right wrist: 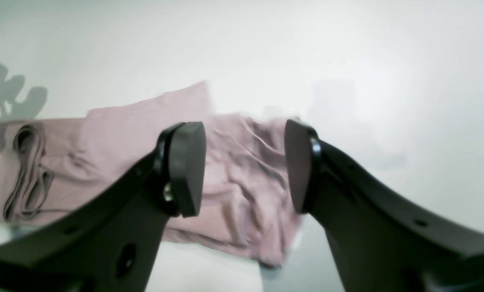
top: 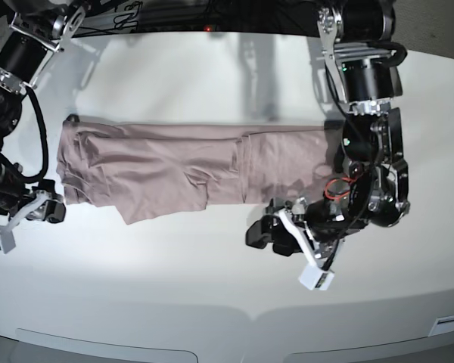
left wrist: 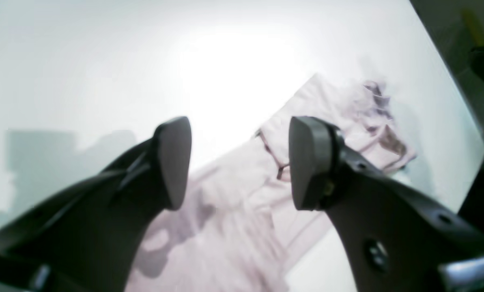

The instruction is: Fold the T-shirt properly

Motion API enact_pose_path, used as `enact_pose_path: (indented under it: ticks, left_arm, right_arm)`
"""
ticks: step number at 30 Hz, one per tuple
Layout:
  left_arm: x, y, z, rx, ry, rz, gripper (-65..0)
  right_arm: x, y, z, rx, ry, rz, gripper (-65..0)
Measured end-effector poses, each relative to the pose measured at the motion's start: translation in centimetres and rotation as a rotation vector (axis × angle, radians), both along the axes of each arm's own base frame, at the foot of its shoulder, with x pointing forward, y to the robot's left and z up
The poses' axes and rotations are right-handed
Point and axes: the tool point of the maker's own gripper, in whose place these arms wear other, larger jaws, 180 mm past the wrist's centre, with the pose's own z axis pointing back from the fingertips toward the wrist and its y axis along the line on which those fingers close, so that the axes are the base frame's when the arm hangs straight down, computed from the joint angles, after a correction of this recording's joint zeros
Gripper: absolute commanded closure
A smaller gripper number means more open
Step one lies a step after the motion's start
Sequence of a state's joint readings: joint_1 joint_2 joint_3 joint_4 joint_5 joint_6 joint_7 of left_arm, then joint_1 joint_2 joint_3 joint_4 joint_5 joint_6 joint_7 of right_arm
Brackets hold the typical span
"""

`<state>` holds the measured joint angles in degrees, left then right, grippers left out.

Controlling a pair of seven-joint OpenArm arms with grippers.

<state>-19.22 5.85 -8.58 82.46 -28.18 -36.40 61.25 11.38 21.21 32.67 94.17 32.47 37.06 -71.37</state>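
The dusty pink T-shirt (top: 174,166) lies across the white table (top: 212,302) as a long folded strip, wrinkled at its left end. My left gripper (left wrist: 242,162) is open with nothing between its fingers and hangs over the shirt (left wrist: 233,219), with the neckline just beyond the tips. In the base view it (top: 263,233) sits just off the shirt's front edge, right of centre. My right gripper (right wrist: 246,166) is also open and empty above the crumpled end of the shirt (right wrist: 116,134). In the base view it (top: 51,210) is at the strip's left front corner.
The table's far edge (left wrist: 452,81) runs diagonally in the left wrist view, with dark floor and equipment beyond it. Both arm bases (top: 363,53) stand at the back of the table. A white camera bracket hangs from the left wrist.
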Motion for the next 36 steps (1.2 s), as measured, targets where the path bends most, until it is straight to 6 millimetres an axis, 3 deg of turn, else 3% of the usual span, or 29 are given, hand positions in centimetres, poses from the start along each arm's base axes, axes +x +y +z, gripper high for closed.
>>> enact_pose_path:
  ticks: [4,7,11,15,24,30,36]
  left_arm:
    - [-0.1,-3.7,1.1,0.096,-0.063,-0.131,-36.9]
    - [-0.8,-5.8,0.5,0.204,-0.099,-0.211,-36.9]
    - [-0.2,-6.1,-0.6,0.371,-0.159,-0.193,-36.9]
    - [0.6,-5.4,-1.0,0.457,-0.170,-0.122,-36.9]
    - [0.7,-5.5,-1.0,0.451,-0.172,-0.120,-36.9]
    - [0.7,-5.5,-1.0,0.451,-0.172,-0.120,-36.9]
    - [0.7,-5.5,-1.0,0.451,-0.171,-0.121,-36.9]
  right_arm:
    - [-2.0,-2.6,-3.9,0.050,0.126,-0.071,-31.9]
    - [-2.6,-3.8,-6.4,0.104,0.191,-0.109,-31.9]
    - [-3.8,-5.5,-9.6,0.088,0.257,-0.169,-31.9]
    - [-4.4,-6.0,-10.9,0.103,0.288,-0.191,-31.9]
    - [-3.6,-3.9,-14.2,0.272,0.319,-0.187,-31.9]
    - [-3.1,0.4,-14.5,0.368,0.366,-0.050,-31.9]
    - [-3.5,2.4,-15.0,0.380,0.418,0.018,-31.9]
